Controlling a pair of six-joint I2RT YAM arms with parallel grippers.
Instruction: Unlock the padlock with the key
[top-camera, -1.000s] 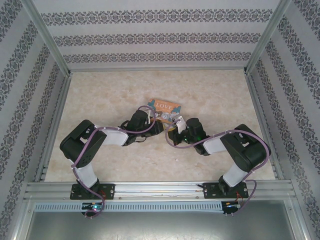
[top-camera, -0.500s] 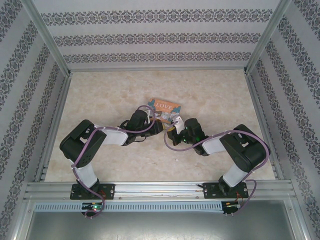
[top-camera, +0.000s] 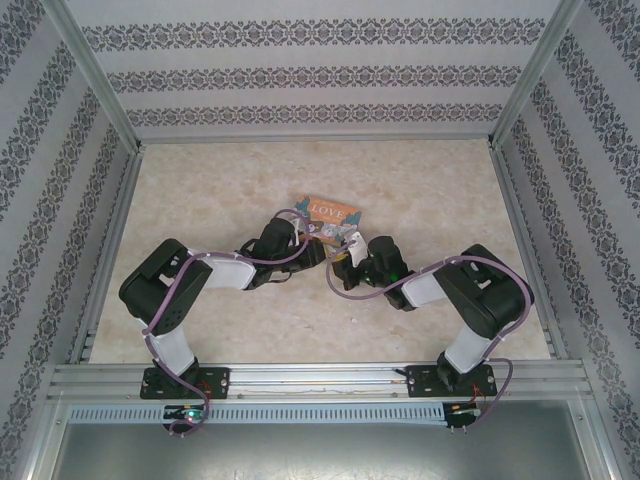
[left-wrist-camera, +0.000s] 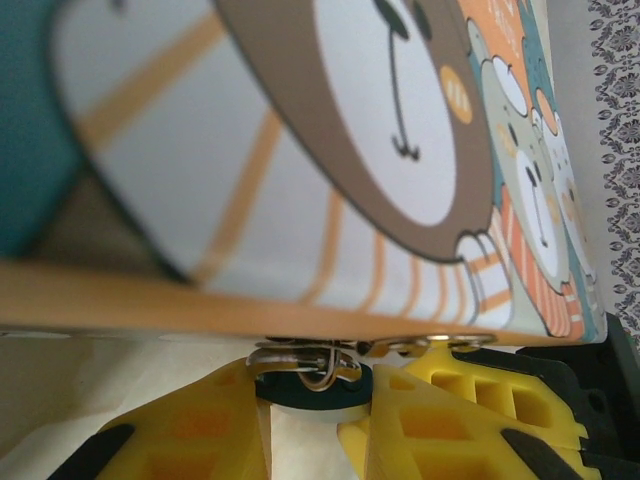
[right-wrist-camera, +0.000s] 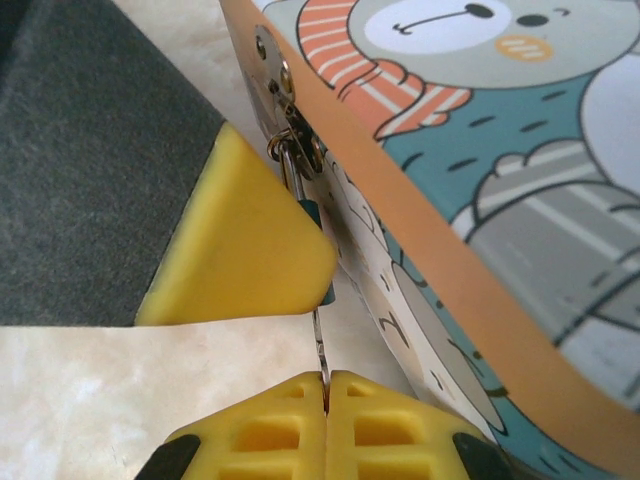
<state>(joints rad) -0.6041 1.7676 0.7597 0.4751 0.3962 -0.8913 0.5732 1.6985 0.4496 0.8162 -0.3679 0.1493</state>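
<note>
The tiny padlock (left-wrist-camera: 318, 397), dark teal with a thin silver shackle, hangs from the hasp on the front of the illustrated "LOVE" box (left-wrist-camera: 330, 150). My left gripper (left-wrist-camera: 305, 422) is shut on the padlock's body, one yellow finger on each side. In the right wrist view a teal sliver of the padlock (right-wrist-camera: 314, 214) shows behind a left finger (right-wrist-camera: 240, 250). My right gripper (right-wrist-camera: 326, 385) is shut on the thin silver key (right-wrist-camera: 319, 345), whose blade runs up to the padlock's underside. From above, both the left gripper (top-camera: 318, 243) and the right gripper (top-camera: 343, 253) meet at the box (top-camera: 330, 212).
The box lies flat on the marble-patterned table (top-camera: 420, 190), mid-table. Patterned walls and aluminium rails (top-camera: 300, 378) enclose the workspace. Open tabletop lies to the left, right and behind the box. A dark grey arm part (right-wrist-camera: 80, 150) fills the right wrist view's upper left.
The right arm has shifted slightly left and its wrist has edged toward the box. The left arm and box have not moved.
</note>
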